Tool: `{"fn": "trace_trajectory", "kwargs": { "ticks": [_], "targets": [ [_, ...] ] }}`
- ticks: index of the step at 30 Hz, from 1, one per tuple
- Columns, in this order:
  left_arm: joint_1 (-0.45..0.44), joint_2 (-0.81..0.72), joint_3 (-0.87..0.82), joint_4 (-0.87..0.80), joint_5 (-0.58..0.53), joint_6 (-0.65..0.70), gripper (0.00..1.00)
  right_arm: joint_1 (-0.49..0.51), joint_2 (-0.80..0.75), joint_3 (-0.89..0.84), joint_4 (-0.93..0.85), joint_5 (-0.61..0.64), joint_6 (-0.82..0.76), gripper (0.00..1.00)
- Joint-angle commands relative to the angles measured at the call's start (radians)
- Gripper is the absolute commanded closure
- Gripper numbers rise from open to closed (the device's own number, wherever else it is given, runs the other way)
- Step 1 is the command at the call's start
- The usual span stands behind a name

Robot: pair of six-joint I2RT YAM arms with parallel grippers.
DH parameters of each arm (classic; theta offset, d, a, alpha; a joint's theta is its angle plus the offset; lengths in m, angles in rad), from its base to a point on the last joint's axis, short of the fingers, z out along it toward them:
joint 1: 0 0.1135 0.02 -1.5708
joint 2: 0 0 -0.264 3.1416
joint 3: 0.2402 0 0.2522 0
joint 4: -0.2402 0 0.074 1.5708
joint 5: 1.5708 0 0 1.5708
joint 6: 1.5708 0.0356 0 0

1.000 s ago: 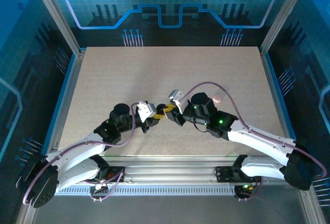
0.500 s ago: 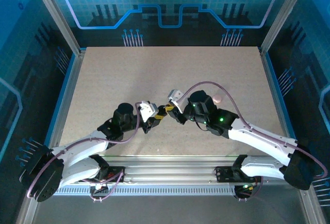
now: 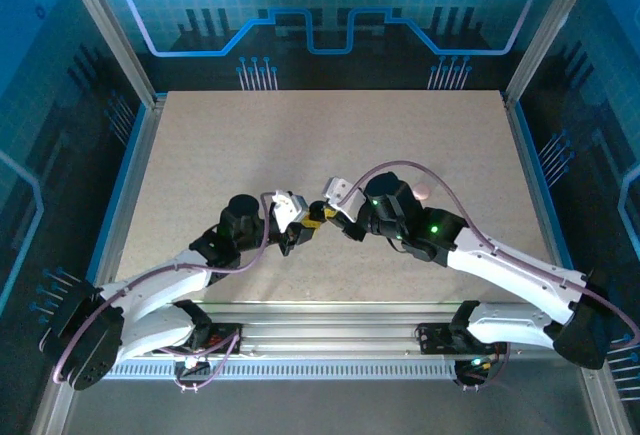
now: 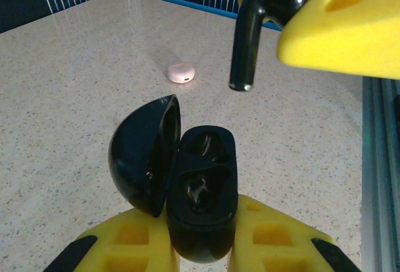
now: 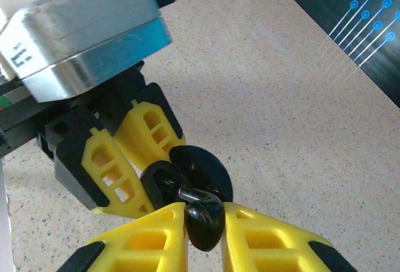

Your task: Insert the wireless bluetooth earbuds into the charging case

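My left gripper [image 4: 200, 237] is shut on the base of a black charging case [image 4: 201, 181], which is lifted off the table. Its round lid [image 4: 140, 159] hangs open to the left, and two dark wells show inside. My right gripper [image 5: 203, 225] is shut on a glossy black earbud [image 5: 203, 219], whose stem points toward the open case [image 5: 164, 183]. In the left wrist view the earbud [image 4: 247, 40] hangs just above and beyond the case, apart from it. From the top camera, both grippers [image 3: 303, 227] [image 3: 326, 217] meet tip to tip at the table's near middle.
A small pale pink rounded piece [image 4: 181, 72] lies alone on the speckled tabletop, beside the right wrist [image 3: 422, 192]. The metal rail [image 3: 330, 340] runs along the near edge. Blue walls [image 3: 130, 145] fence the sides.
Both grippers have barely moved, still tip to tip. Each keeps its hold, the left on the case and the right on the earbud.
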Motion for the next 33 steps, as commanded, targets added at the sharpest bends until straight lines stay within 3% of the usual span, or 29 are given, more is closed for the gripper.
{"fn": "trace_trajectory", "kwargs": {
  "ticks": [1,33],
  "targets": [
    [0.007,0.008,0.035,0.019,0.046,-0.015,0.85,0.027,0.014,0.042,-0.043,0.037,-0.054,0.81],
    [0.009,-0.004,0.042,0.015,0.050,-0.018,0.85,0.102,0.059,0.092,-0.119,0.193,-0.160,0.82]
  ]
}}
